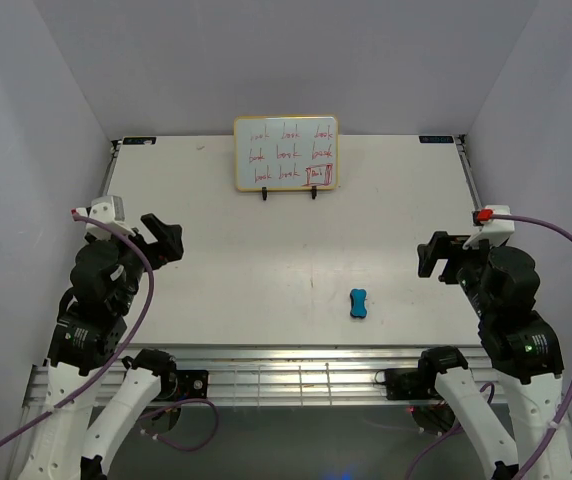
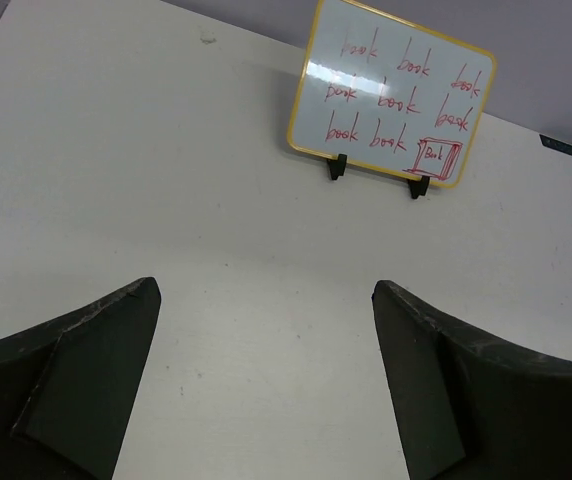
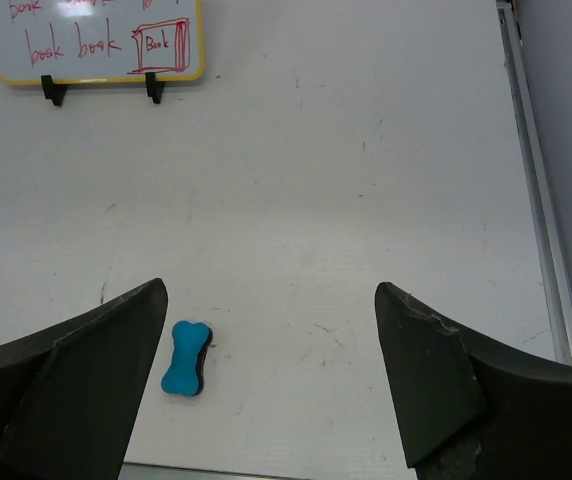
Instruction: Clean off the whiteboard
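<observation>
The whiteboard (image 1: 285, 153) stands upright on a small black easel at the table's far middle, its face covered with rows of red handwriting. It also shows in the left wrist view (image 2: 392, 93) and partly in the right wrist view (image 3: 86, 40). A blue bone-shaped eraser (image 1: 358, 303) lies on the table near the front, right of centre, and shows in the right wrist view (image 3: 186, 357). My left gripper (image 1: 163, 238) is open and empty at the left. My right gripper (image 1: 434, 253) is open and empty, to the right of the eraser.
The white table (image 1: 286, 270) has a metal rail along its right edge (image 3: 536, 180) and an aluminium frame along the front (image 1: 296, 375). Grey walls close in on the left, right and back.
</observation>
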